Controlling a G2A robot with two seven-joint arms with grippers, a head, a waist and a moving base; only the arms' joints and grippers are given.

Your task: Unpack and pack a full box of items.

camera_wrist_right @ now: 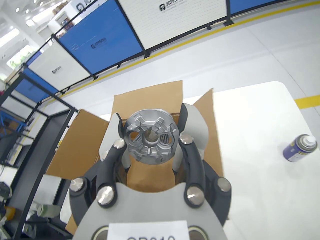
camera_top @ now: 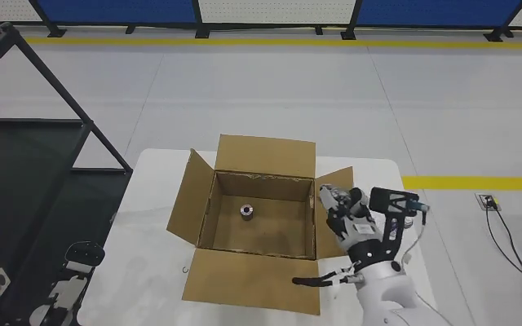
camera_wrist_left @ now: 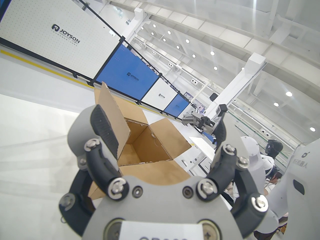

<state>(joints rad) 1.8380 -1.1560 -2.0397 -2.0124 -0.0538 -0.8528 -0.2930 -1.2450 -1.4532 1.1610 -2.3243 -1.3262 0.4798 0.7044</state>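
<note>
Top view: the box (camera_top: 277, 224) stands open mid-surface (camera_top: 155, 244), with one small metal part (camera_top: 247, 211) on its floor. The right jaws hang over the right-hand flap, and the opening lies to their left.

Left wrist view: the left jaws are spread wide and empty, with the box out ahead.

Right wrist view: the right jaws are clamped on the rim of a round metal hub (camera_wrist_right: 151, 136), its flat face toward the wrist and the box beyond. The right arm is nearer, so I'd say this move is its to make.
</note>
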